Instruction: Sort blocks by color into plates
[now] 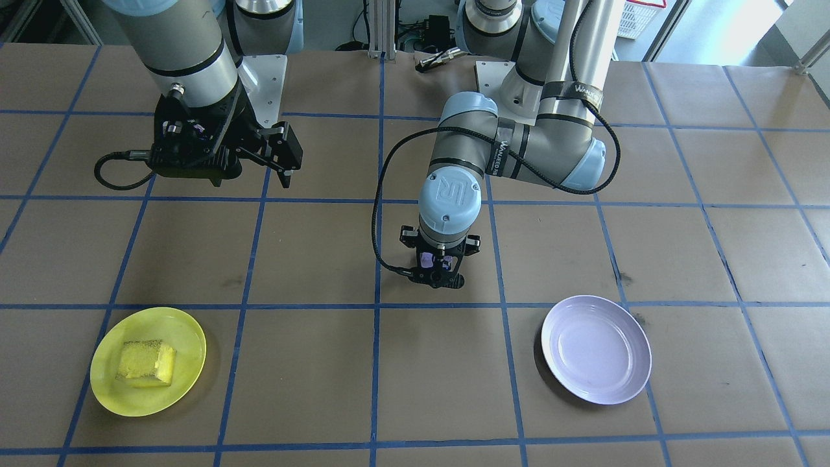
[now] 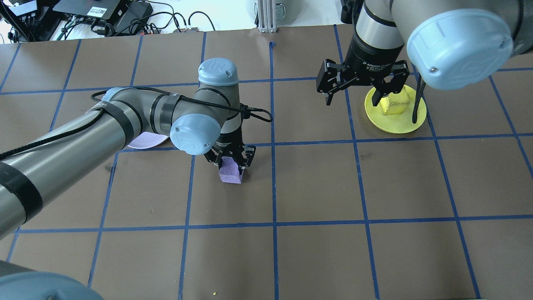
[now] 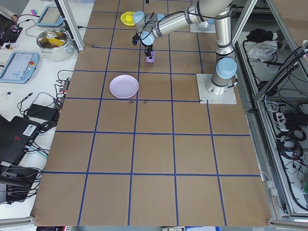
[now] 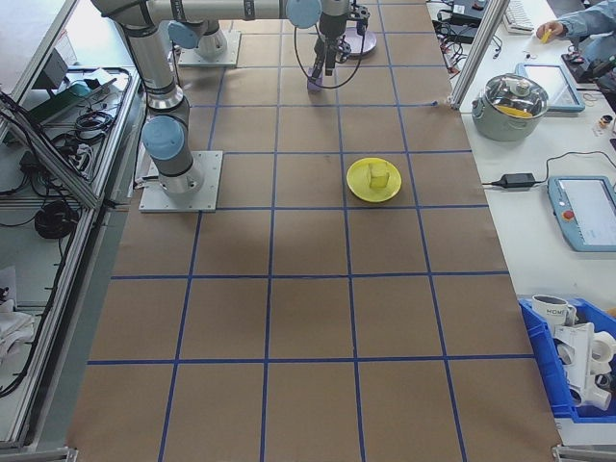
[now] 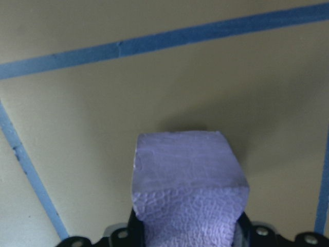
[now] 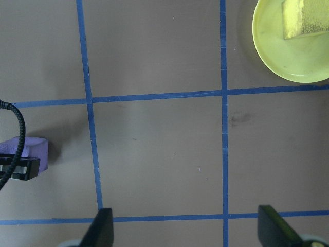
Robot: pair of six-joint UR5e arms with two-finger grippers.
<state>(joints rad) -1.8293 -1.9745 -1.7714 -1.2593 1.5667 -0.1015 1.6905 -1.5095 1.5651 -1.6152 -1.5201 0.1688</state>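
"What is the left gripper [image 2: 231, 166] doing?"

"It is pointing down, and its two fingers are squeezed on the sides of the purple block [image 2: 231, 172]. From the camera on that wrist the purple block [image 5: 187, 188] looks big, and it sticks out from between the fingers over the brown table [image 5: 154, 87]."

"Is the block up in the air?"

"I cannot tell. It is right at the table or just over it, inside one square of the blue tape lines [image 2: 272, 143], close to a line."

"And the right gripper [image 2: 357, 89]?"

"Its fingers are spread wide apart, with nothing between them. It hangs above the table, near the yellow plate [image 2: 395, 123]."

"Where is the yellow block [image 1: 146, 363]?"

"It sits in the yellow plate [image 1: 110, 383]. One side of it is rough and one side is smooth."

"And the pale purple plate [image 1: 596, 350]?"

"It is flat on the table, well apart from the yellow one, with nothing in it. From behind the robot, the left arm [image 2: 125, 121] hides most of that plate, so only an edge shows."

"Is the purple block near its plate?"

"Not very. The left gripper [image 1: 436, 275] is about in the middle, between the two plates."
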